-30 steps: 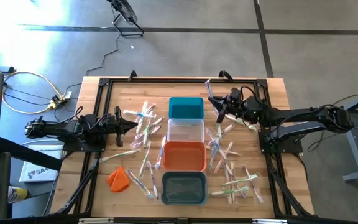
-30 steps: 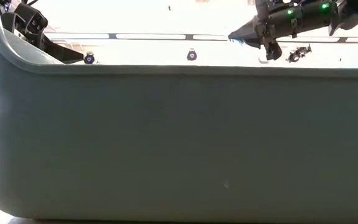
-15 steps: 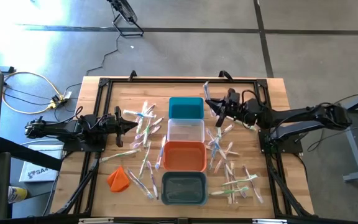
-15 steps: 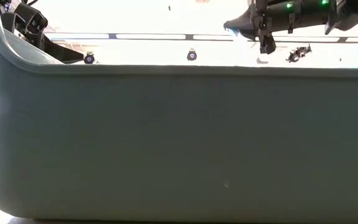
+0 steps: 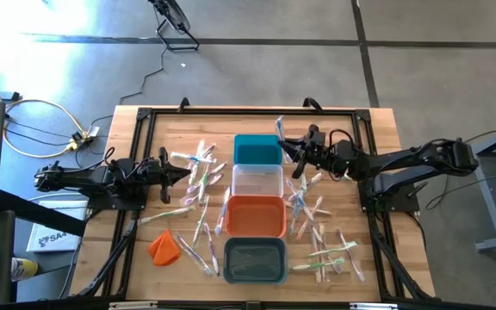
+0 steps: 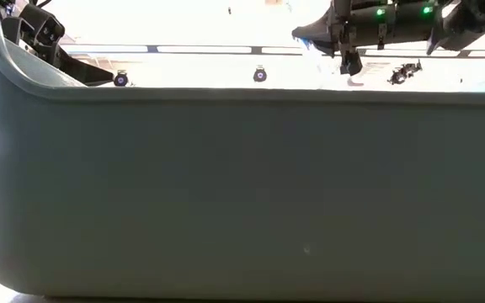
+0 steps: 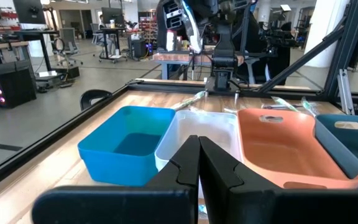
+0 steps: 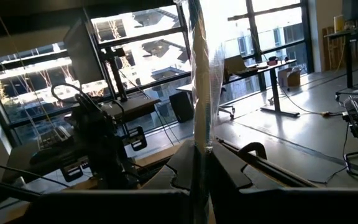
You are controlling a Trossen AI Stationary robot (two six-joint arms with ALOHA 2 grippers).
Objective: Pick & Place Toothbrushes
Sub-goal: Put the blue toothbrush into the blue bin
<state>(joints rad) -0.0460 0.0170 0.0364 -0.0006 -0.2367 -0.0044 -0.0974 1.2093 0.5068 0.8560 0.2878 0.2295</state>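
Observation:
My right gripper [image 5: 288, 146] hovers by the right rim of the teal bin [image 5: 257, 149], shut on one toothbrush [image 5: 279, 129] in a clear wrapper [image 8: 201, 74]. Other toothbrushes lie in loose piles on the table, one left of the bins [image 5: 198, 176] and one right of them [image 5: 315, 226]. My left gripper [image 5: 185, 170] waits shut beside the left pile, and its closed fingers [image 7: 191, 163] point level toward the bins. In the low view my right gripper [image 6: 306, 37] shows only above the grey bin's wall. My right gripper pinches the toothbrush between its two fingers near one end [image 8: 197, 142]. The fingers come level from the table's right and lie across the brush. The brush is lifted clear of the table. Its free length [image 5: 279, 126] sticks out past the fingers toward the far edge.
A row of bins runs down the table's middle: teal, clear [image 5: 257, 181], orange [image 5: 255, 216] and grey [image 5: 255, 260]. An orange cloth-like lump [image 5: 164, 247] lies near the front left. The grey bin's wall [image 6: 242, 194] fills the low view. A black frame [image 5: 145, 116] borders the tabletop.
My right gripper has moved toward the table's left, closer to the teal bin, carrying the toothbrush clear of the table and tipping a little. It has stayed shut on the brush.

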